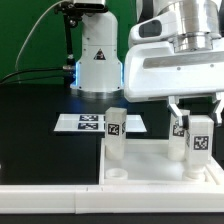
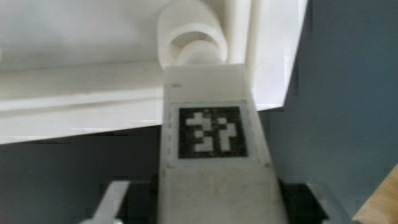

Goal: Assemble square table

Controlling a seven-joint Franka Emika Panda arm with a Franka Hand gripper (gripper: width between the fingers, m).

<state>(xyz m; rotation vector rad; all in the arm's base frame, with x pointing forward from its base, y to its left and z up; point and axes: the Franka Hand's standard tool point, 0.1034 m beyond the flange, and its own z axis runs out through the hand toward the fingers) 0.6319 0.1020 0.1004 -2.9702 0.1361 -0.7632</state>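
Note:
My gripper [image 1: 196, 110] hangs over the exterior view's right side and is shut on a white table leg [image 1: 197, 148], held upright over the right part of the white square slab [image 1: 150, 160]. In the wrist view the leg [image 2: 214, 110] with its black-and-white tag lies between my fingers [image 2: 121, 200], my gripper [image 2: 214, 200] closed on its sides. Its far end meets a round corner hole [image 2: 196, 45] of the slab [image 2: 71, 80]. A second leg [image 1: 115, 132] stands upright at the slab's far left corner. Another tag [image 1: 180, 126] shows just behind the held leg.
The marker board [image 1: 88, 122] lies on the black table behind the slab. A long white rail [image 1: 101, 160] runs along the slab's front edge [image 1: 60, 192]. The robot base [image 1: 97, 60] stands at the back.

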